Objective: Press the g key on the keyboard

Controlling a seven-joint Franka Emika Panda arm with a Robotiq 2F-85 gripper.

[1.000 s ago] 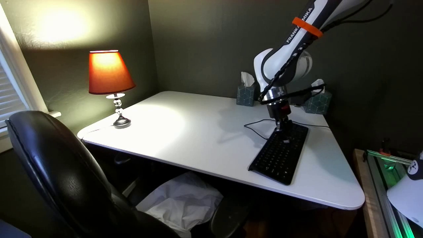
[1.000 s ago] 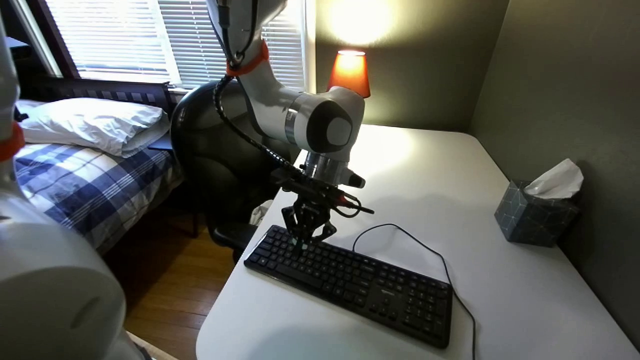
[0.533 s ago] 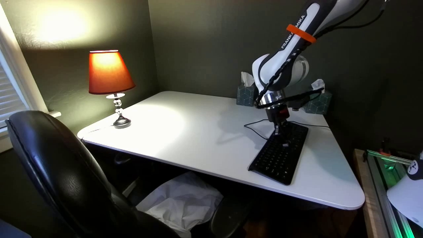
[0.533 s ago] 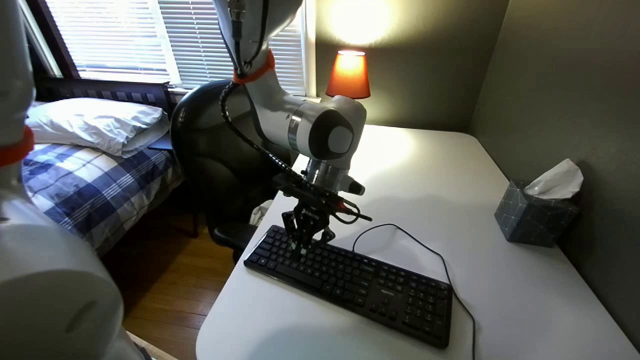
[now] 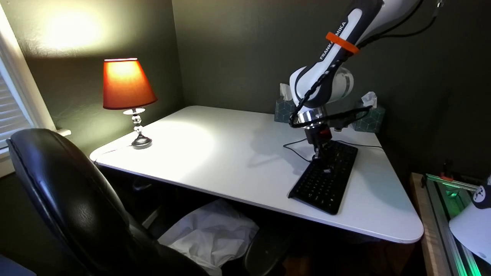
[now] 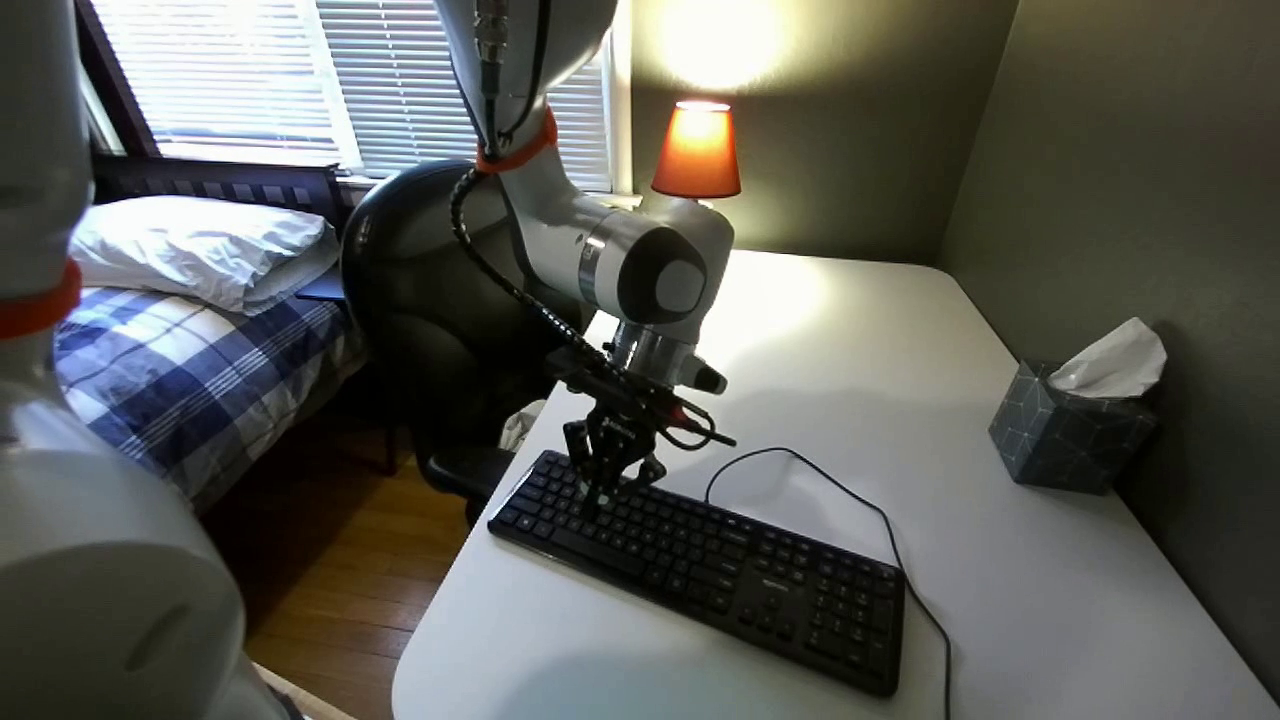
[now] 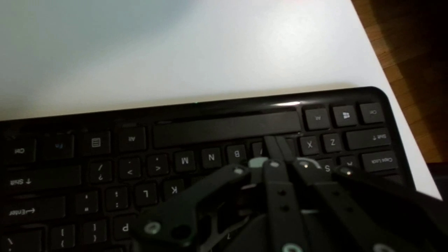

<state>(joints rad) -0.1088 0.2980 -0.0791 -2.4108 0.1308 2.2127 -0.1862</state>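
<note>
The black keyboard [image 5: 320, 191] lies flat on the white table and also shows in an exterior view [image 6: 740, 590]. In the wrist view the keyboard [image 7: 227, 127] appears upside down, with its space bar above the letter rows. My gripper [image 7: 279, 148] is shut, its two thin fingers side by side with nothing between them. In that view the fingertips overlap the V and C keys, just below the space bar. The G key is hidden behind the gripper. The gripper is over the left half of the keyboard in both exterior views [image 5: 326, 170] [image 6: 592, 506]. I cannot tell whether the tips touch keys.
A thin black cable [image 6: 860, 497] runs from the keyboard across the table. Tissue boxes [image 5: 369, 119] [image 6: 1070, 435] stand by the wall. A red lamp [image 5: 128, 84] stands at the table's far end. A black chair [image 5: 57, 199] is beside the table edge.
The arm has come lower, and the gripper has shifted slightly down and left in an exterior view, staying over the keyboard's letter keys. The keyboard has not moved.
</note>
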